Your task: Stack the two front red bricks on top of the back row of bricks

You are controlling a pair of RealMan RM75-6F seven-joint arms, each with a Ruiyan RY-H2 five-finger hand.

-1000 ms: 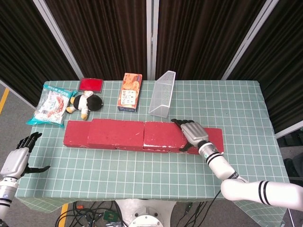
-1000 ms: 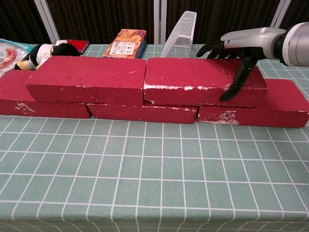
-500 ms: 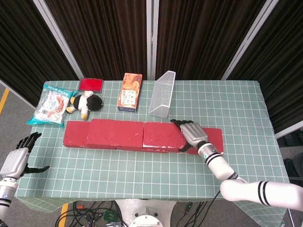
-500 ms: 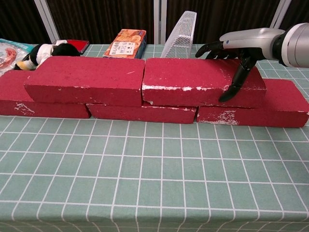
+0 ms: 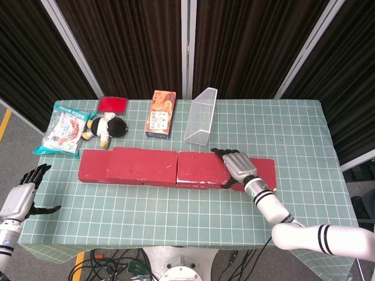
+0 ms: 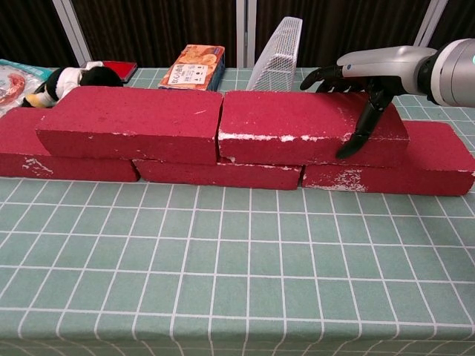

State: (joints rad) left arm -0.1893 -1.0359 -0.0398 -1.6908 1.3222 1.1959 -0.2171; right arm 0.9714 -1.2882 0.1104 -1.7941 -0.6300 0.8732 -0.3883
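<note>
Two red bricks lie on top of the back row. The left upper brick (image 6: 130,122) (image 5: 143,165) and the right upper brick (image 6: 297,126) (image 5: 199,168) meet end to end. Below them the lower row shows its left brick (image 6: 22,152), middle brick (image 6: 223,173) and right brick (image 6: 430,159) (image 5: 267,170). My right hand (image 5: 237,165) (image 6: 364,74) grips the right end of the right upper brick, fingers across its top and back edge, thumb down its front face. My left hand (image 5: 23,196) hangs open beyond the table's left front corner, holding nothing.
Behind the bricks stand a white mesh basket (image 5: 201,116) (image 6: 278,55), an orange snack box (image 5: 160,113), a plush toy (image 5: 105,127), a flat red box (image 5: 112,105) and a snack bag (image 5: 63,132). Green checked cloth (image 6: 237,282) covers the table in front.
My right hand has stayed on the right upper brick. The left hand has stayed put.
</note>
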